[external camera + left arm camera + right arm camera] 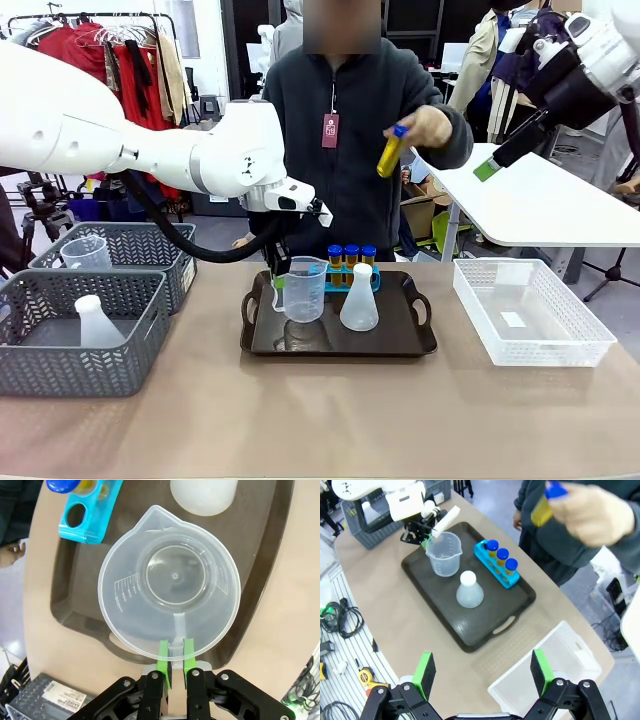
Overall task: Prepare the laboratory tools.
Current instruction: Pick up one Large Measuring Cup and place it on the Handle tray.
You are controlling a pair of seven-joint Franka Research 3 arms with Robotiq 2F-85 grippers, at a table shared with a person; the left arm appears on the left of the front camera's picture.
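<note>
The clear handled measuring beaker [303,290] [170,582] [443,555] hangs just above the dark tray [410,340], and my left gripper [280,272] [175,657] [422,534] is shut on its handle. Beside it stands the translucent white conical flask [359,300] [469,591] [202,495]. Behind them the blue rack [350,280] [500,572] [90,515] holds three blue-capped yellow tubes; one hole is empty. The person's hand holds a fourth tube [390,150] [547,502] in the air over the table's far edge. My right gripper [490,165] [482,672] hangs open, high at the right, holding nothing.
Two grey baskets [60,370] at the left hold another flask and another beaker. A white mesh bin [530,345] [555,665] sits right of the tray. A white table [560,205] stands behind at the right.
</note>
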